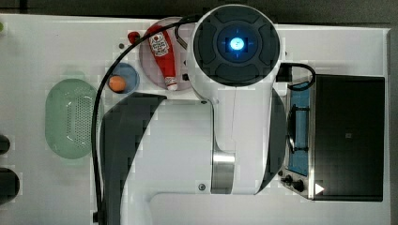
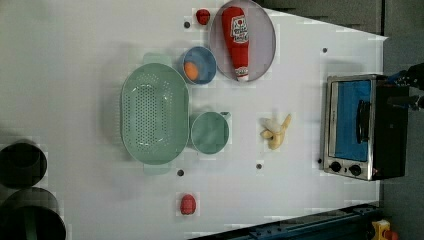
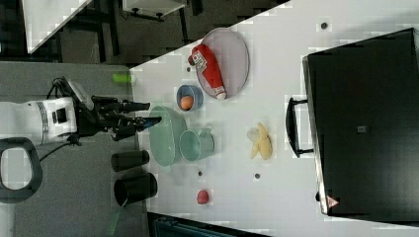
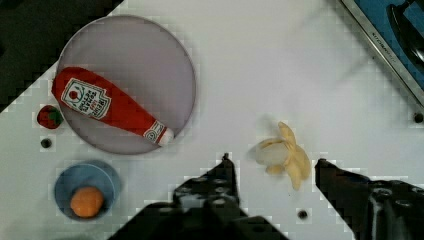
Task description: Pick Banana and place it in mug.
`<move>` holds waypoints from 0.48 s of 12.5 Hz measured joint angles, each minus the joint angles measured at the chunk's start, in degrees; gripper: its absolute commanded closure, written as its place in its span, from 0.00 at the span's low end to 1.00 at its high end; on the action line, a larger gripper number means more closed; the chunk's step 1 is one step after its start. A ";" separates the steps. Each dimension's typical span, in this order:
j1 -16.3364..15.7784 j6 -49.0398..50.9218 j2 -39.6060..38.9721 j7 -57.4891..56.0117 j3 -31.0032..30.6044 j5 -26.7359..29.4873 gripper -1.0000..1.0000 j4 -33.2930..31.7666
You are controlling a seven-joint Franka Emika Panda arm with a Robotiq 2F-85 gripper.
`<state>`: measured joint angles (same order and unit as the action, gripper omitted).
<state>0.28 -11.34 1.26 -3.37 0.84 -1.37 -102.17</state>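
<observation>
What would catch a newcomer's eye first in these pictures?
Likely the red ketchup bottle lying on the round grey plate. Next, the big pale-green colander, with the mug right beside it. In the wrist view, the open gripper brackets the half-peeled banana on the white table.

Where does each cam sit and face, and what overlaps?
Top view: overhead, straight down; arm body covers mid-table, colander beside it.
Left view: high, looking down on mug and banana; a bit of the arm at the right edge.
Right view: high, opposite side; gripper left of the colander.
Wrist view: on the wrist, open fingers straddling the banana.
Shared: ketchup bottle on its plate in all four.
</observation>
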 measured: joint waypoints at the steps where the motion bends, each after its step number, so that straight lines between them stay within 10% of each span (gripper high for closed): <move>1: -0.24 4.34 2.82 1.07 0.66 0.12 0.20 -2.69; 3: 0.56 10.93 9.39 2.61 1.02 0.56 0.00 -7.44; 6: 1.16 8.64 12.54 2.55 1.29 0.92 0.00 -6.83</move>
<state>1.44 -2.70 13.80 -0.82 2.12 -0.45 -109.00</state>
